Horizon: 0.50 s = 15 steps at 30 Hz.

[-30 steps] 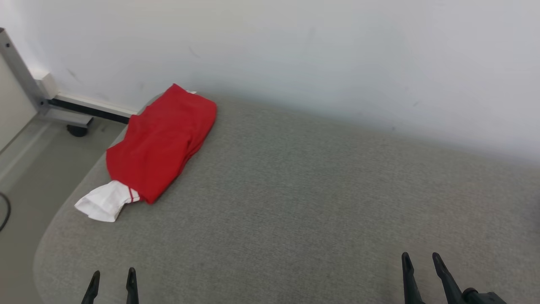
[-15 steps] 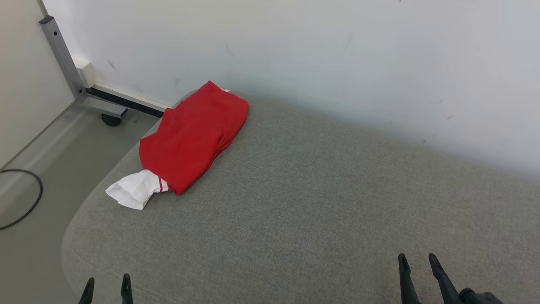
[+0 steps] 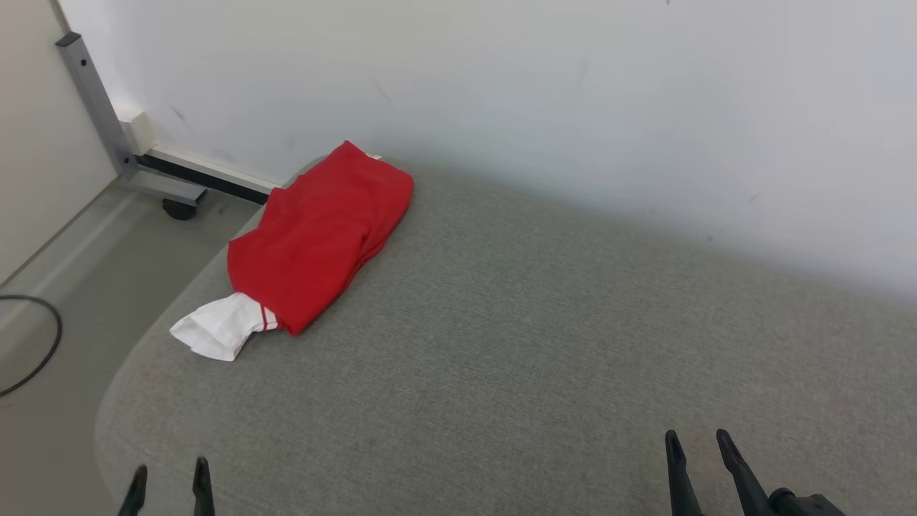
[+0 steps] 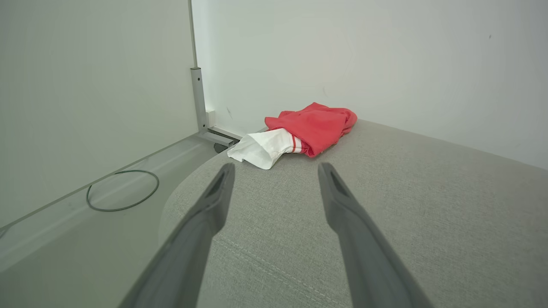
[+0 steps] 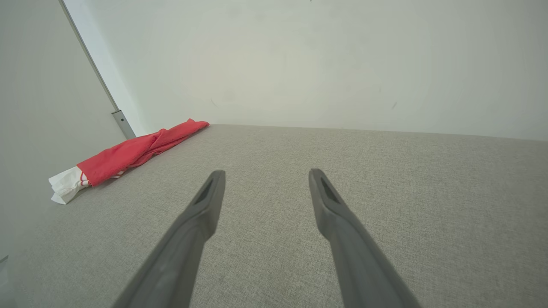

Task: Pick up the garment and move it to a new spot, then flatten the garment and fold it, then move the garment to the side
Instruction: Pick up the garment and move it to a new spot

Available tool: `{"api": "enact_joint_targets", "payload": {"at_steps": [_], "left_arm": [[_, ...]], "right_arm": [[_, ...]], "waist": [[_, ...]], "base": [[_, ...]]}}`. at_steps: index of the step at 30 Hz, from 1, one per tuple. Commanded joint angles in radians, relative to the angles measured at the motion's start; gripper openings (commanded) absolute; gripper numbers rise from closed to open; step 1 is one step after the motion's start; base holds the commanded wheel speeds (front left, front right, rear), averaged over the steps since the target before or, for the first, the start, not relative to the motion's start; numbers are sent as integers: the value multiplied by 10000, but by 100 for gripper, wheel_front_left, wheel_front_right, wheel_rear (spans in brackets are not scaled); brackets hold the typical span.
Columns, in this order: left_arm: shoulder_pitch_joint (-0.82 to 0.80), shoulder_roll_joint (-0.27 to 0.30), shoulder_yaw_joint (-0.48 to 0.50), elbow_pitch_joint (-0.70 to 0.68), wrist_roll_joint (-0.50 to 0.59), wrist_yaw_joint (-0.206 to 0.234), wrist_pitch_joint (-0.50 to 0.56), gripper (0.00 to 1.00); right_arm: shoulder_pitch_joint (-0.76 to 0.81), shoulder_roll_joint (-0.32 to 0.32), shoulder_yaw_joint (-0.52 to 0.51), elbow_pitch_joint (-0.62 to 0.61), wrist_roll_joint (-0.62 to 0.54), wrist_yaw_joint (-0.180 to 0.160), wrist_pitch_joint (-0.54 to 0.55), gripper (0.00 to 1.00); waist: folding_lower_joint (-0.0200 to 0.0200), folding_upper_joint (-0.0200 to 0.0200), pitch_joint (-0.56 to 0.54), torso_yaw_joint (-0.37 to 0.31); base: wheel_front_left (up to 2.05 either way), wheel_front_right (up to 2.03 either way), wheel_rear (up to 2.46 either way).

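A red garment [image 3: 315, 236] with a white, red-striped sleeve end lies folded at the far left corner of the grey fabric surface [image 3: 516, 344], close to the wall. The left wrist view shows the garment [image 4: 312, 126] straight ahead beyond the fingertips, and in the right wrist view the garment [image 5: 137, 152] sits far off to the left. My left gripper [image 3: 168, 476] stands open at the lower left near the surface's rounded edge, with nothing between its fingers. At the lower right, my right gripper [image 3: 696, 443] is open and empty too.
A white wall [image 3: 573, 93] runs right behind the surface. Left of the surface are a pale floor, a grey metal frame leg on a caster [image 3: 175, 208] and a black cable loop [image 3: 32, 344]. Bare fabric stretches between the grippers and the garment.
The head camera has shifted, so the whole scene sits further right and slightly higher than a second ago. The garment lies as before and both grippers stay open.
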Motion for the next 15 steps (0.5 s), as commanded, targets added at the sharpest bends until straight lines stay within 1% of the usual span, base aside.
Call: {"api": "enact_joint_targets", "payload": {"at_steps": [1, 4, 6, 10, 11, 15], "left_arm": [[-354, 112, 59, 35, -99, 18, -29, 100], [-898, 149, 112, 77, -214, 17, -28, 100], [-1411, 369, 335, 267, -411, 18, -29, 100], [-2553, 539, 483, 506, -751, 14, -28, 100], [-2553, 539, 483, 506, -751, 14, -28, 100], [-3766, 990, 692, 885, -995, 18, -28, 100]], "right_arm": [[1, 14, 48, -37, -96, -16, -1, 100], [-96, 14, 117, -75, -221, -16, -1, 100], [-180, 13, 203, -105, -276, -16, -1, 100], [-540, 7, 296, -214, -516, -16, -1, 100], [-540, 7, 296, -214, -516, -16, -1, 100], [-1008, 11, 323, -308, -703, -16, -1, 100]], "waist": [[1, 0, 190, -319], [1, 0, 381, -684], [1, 0, 556, -1001], [1, 0, 1206, -1729], [1, 0, 1206, -1729], [1, 0, 1915, -2453]], "base": [[0, 0, 0], [0, 0, 0], [0, 0, 0], [0, 0, 0], [0, 0, 0], [0, 0, 0]]}}
